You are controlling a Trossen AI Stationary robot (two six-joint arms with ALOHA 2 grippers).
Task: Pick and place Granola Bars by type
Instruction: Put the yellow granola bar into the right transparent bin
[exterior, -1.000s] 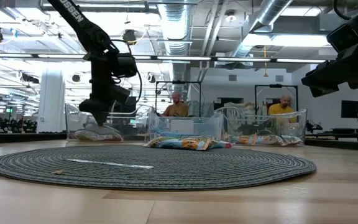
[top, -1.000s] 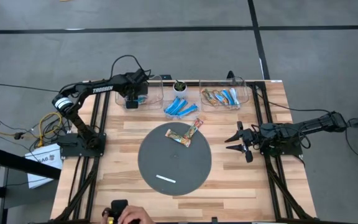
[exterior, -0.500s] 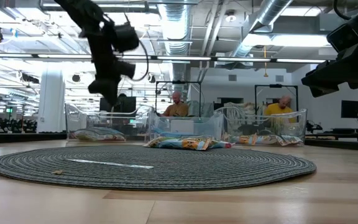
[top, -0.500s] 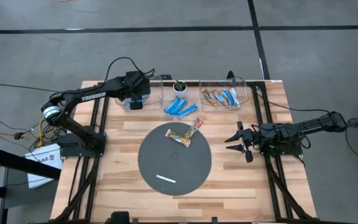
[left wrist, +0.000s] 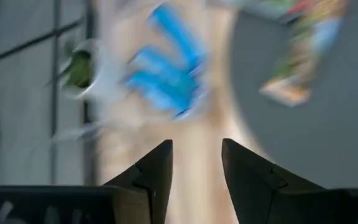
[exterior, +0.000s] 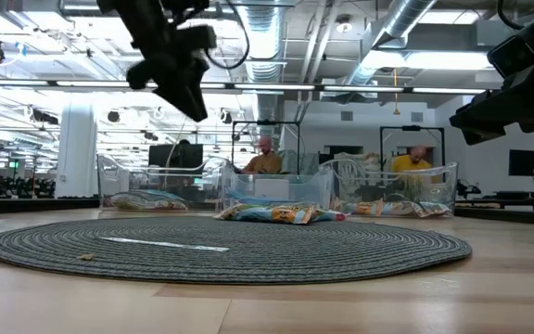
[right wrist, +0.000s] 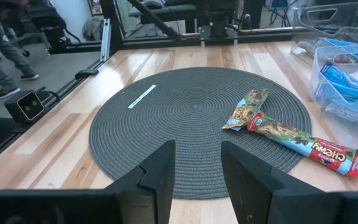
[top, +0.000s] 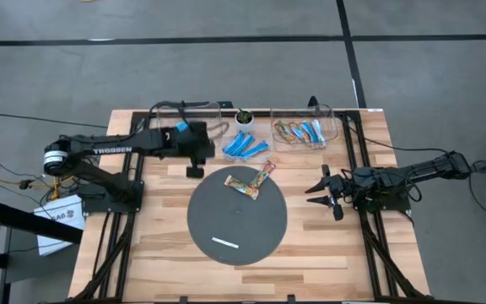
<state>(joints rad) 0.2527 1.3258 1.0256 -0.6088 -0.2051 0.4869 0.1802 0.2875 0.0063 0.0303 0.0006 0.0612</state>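
High view shows the left gripper [top: 194, 171], jaws open and empty, swung away from the left bin [top: 184, 118] toward two bars [top: 251, 182] on the mat [top: 236, 219], likely the next pick.

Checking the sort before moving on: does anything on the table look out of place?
Yes. Blue bars lie in the clear middle bin, but two tan bars sit crossed on the round mat, unsorted.

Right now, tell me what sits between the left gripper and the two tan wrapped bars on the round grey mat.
Nothing visible. The left gripper, open and empty, hangs above bare wood beside the round grey woven mat; the two tan foil-wrapped bars lie uncovered on the mat's far edge.
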